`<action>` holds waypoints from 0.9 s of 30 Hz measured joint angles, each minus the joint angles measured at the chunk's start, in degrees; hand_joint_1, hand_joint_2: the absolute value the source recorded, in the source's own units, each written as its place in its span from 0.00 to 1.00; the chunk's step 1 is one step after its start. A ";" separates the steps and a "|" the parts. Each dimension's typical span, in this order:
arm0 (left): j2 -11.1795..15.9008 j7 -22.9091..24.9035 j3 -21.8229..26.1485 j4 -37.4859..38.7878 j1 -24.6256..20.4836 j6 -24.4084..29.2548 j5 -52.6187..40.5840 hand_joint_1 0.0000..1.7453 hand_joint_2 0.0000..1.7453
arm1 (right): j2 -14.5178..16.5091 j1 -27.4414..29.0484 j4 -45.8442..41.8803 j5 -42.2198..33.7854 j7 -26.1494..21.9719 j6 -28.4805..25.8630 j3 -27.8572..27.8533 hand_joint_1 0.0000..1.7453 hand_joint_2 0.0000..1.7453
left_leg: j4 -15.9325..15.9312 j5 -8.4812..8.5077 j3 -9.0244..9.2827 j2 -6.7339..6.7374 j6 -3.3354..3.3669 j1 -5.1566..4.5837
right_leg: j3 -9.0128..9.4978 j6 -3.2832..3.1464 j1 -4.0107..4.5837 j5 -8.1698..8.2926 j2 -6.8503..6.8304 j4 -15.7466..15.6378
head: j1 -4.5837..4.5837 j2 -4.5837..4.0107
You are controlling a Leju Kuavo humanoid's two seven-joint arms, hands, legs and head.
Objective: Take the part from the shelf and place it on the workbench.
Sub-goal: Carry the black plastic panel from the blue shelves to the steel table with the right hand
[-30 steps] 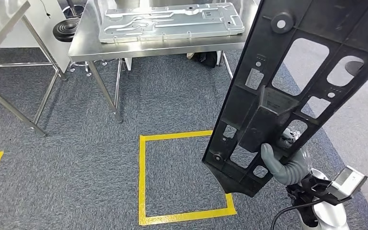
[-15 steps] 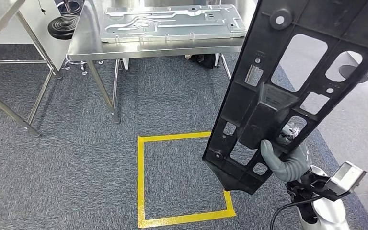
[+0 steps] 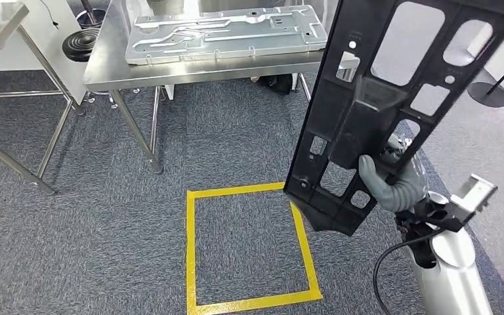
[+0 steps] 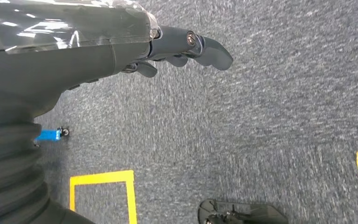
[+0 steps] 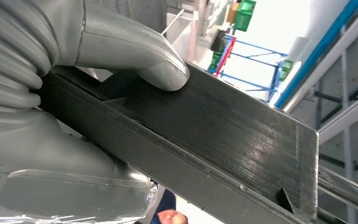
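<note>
— Grey right hand (image 3: 394, 190) grips the black part (image 3: 380, 98) near its low end, thumb pressed on its face. The rest sticks up toward one o'clock.
— What could go wrong?
— It looks top-heavy and might tip. It might bump the steel workbench (image 3: 105, 69) at eleven o'clock.
— And the left hand (image 4: 186, 46)?
— Holding nothing, fingers loosely curled.

Grey carpet (image 3: 105, 216), yellow tape square (image 3: 249, 246)
</note>
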 joint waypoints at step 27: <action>-0.14 -0.23 -0.15 0.00 -0.17 -0.69 -1.18 0.00 1.00 | -5.39 -9.17 9.95 -0.61 2.06 -1.85 -0.63 0.98 1.00 | -11.71 4.85 4.88 -0.31 0.44 -0.20 | -0.38 0.52 -0.30 0.18 -0.13 0.09 | 0.00 -0.01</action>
